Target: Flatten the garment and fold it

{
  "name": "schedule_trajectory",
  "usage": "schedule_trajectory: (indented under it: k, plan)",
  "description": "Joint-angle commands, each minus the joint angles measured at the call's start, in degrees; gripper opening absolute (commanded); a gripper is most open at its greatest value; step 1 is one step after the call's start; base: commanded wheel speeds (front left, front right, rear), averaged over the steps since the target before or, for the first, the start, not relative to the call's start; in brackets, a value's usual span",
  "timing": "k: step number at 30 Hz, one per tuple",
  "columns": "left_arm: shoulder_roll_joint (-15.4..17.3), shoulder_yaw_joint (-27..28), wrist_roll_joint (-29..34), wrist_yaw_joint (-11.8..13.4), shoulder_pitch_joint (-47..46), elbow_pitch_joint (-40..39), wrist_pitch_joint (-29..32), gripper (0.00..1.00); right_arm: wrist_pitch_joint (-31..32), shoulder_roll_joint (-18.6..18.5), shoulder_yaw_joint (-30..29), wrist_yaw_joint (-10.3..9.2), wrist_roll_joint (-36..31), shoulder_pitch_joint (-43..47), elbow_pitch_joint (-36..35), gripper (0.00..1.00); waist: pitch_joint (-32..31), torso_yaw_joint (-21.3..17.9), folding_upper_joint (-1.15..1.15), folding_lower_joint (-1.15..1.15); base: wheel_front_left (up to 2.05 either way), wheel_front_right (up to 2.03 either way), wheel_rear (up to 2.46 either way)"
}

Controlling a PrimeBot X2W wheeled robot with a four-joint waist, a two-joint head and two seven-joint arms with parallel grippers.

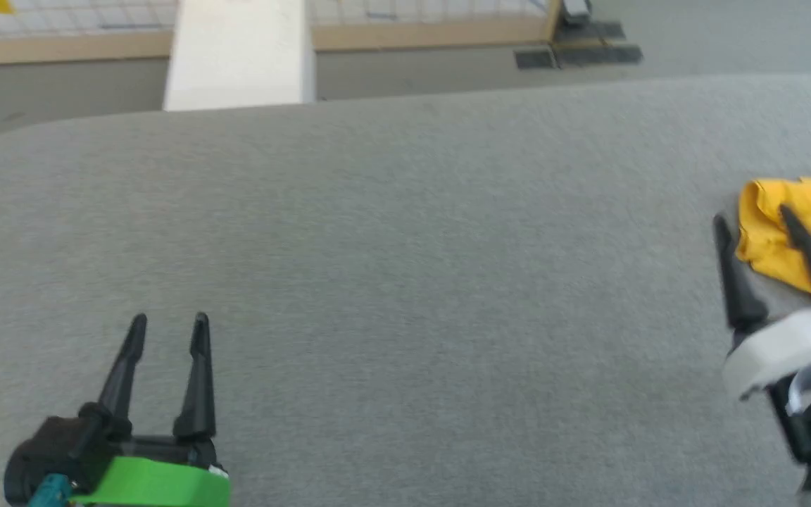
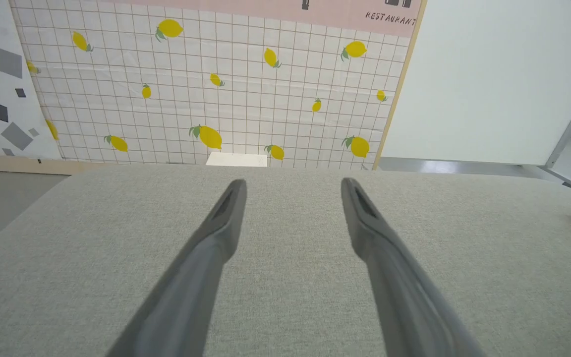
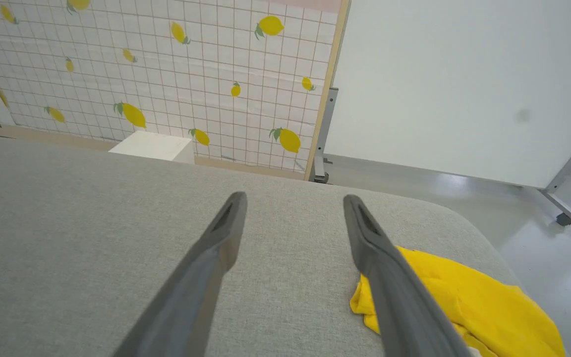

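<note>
Garment [image 1: 800,225], a small yellow T-shirt, is lying bunched in a heap at the right side of the grey fabric-covered tabletop [image 1: 405,246], close to its rounded far-right corner and cut off by the head view's right border. No print is showing, just plain yellow folds. Right gripper [image 1: 752,217] is hanging over the heap's left margin, fingers spread wide with nothing between them. One finger is crossing in front of the cloth and the other is standing over bare table just beside it. Neither is touching the cloth, though the head view is blurring there. Left gripper [image 1: 170,320] is idling well apart at the near left, likewise spread and empty. Judgement: thin knit, so it is likely going to handle as light, limp and not fragile, dragging and bunching on this cloth surface rather than sliding. The best hold is looking like a pinch on a raised fold at the heap's left edge, or on a hem or shoulder seam once one is showing. Room: the middle and left of the tabletop are lying open for spreading, so drawing the shirt leftward is looking sensible. Table edge and floor are sitting just beyond the heap on the right, so any push that way is risking a drop. White box [image 1: 236,56] is standing past the far edge, out of the way.
</note>
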Motion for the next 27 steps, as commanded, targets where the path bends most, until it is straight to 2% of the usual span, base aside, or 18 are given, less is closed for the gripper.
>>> schedule_trajectory:
  k: [1, 5, 9, 13, 18, 27]
  plan:
    - [-0.5, -0.35, 0.2, 0.19, 0.94, 0.49, -0.48, 1.0, -1.56, 1.19, 0.01, -0.1, -1.28, 1.8, -1.05, 1.0, -3.69, 3.74, 0.0, 0.01, 0.0, 0.0, 0.0]
    - [-1.03, -0.97, 1.42, 0.2, 1.73, 1.84, -0.69, 1.0, -5.3, 5.4, -0.08, -0.1, -5.38, 5.91, -3.03, 1.0, -4.89, 4.58, 0.0, 0.01, 0.0, 0.0, 0.0]
    - [-1.86, -1.44, 2.85, -0.07, 2.4, 2.73, -0.85, 1.0, -9.08, 8.09, -1.02, -0.1, -8.46, 9.32, -3.33, 1.0, -5.73, 5.12, 0.0, 0.01, 0.0, 0.0, 0.0]
    - [-3.02, -1.39, 4.1, -0.55, 2.93, 3.54, -0.91, 1.0, -12.57, 8.83, -1.89, -0.1, -10.28, 11.73, -1.08, 1.0, -6.11, 5.47, 0.0, 0.01, 0.0, 0.0, 0.0]
    - [-5.06, 0.11, 5.62, -1.81, 3.71, 4.0, -0.93, 1.0, -16.08, 8.89, -3.19, -0.1, -5.4, 13.41, 3.54, 1.0, -6.54, 5.74, 0.0, 0.01, 0.0, 0.0, 0.0]
    - [-9.39, 3.89, 6.78, -5.28, 4.81, 5.95, -0.93, 1.0, -19.19, 8.91, -1.4, -0.1, -4.09, 13.27, 8.07, 1.0, -6.97, 5.39, 0.0, 0.01, 0.0, 0.0, 0.0]
